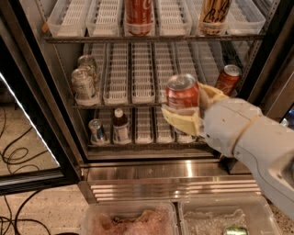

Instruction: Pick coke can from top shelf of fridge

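Clamped on the coke can (182, 91), the gripper (188, 106) sat at centre-right, out in front of the fridge (174, 176) at the height of its middle rack. Its cream fingers (178, 120) pinched the can from below-left and from the right, holding it upright, lid up, well below the top shelf (151, 39). The white arm (248, 137) ran off the lower right corner and covered the right ends of the two lower racks. On the top shelf a second red can (138, 13) and a tan-gold can (215, 13) were cut off by the upper edge. Another red can (228, 78) leaned behind the gripper on the right. Silver cans (84, 82) stood at the middle rack's left; a small can (96, 131) and a dark bottle (120, 126) stood below them. Two clear tubs (133, 220) lay along the bottom, their contents hard to make out.
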